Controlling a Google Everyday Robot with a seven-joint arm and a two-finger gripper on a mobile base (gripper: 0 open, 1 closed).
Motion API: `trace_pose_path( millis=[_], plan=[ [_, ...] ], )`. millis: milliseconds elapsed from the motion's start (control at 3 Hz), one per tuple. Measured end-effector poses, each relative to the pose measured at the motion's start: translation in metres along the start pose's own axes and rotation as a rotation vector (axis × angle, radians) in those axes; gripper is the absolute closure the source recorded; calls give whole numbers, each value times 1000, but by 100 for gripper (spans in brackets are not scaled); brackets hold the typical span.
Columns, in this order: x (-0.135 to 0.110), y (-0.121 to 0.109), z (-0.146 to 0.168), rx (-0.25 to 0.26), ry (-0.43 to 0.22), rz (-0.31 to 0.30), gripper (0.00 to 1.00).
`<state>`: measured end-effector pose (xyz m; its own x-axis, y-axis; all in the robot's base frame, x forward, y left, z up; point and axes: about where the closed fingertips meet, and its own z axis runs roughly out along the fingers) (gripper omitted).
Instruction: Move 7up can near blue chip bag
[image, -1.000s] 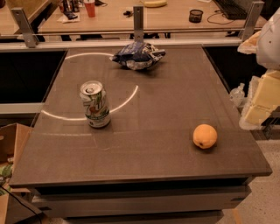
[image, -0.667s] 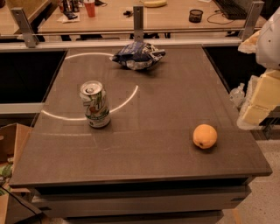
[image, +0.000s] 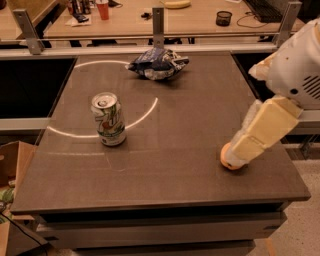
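The 7up can (image: 108, 120) stands upright on the left half of the dark table (image: 165, 170), silver top up, white-and-green sides with a red mark. The blue chip bag (image: 157, 63) lies crumpled at the table's far edge, centre, well apart from the can. My arm's white links and cream gripper (image: 265, 127) reach in over the table's right side. My gripper itself shows in this view; it is at the right, far from the can.
An orange fruit (image: 227, 161) sits near the right front of the table, mostly hidden behind my cream gripper. A metal rail (image: 158, 36) and a wooden desk with clutter lie behind. A cardboard box (image: 15, 165) stands at the left front corner.
My arm has swung left over the table's right side and now covers most of the orange. The can and the bag have not moved.
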<state>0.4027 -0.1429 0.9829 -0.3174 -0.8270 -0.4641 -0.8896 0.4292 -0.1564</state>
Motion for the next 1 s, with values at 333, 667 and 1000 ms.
trace_pose_path(
  millis=[333,667,1000],
  plan=[
    [-24,27,10,-19,-139,102,0],
    [-32,46,25,3,-274,167,0],
    [-38,45,41,61,-405,160,0]
  ],
)
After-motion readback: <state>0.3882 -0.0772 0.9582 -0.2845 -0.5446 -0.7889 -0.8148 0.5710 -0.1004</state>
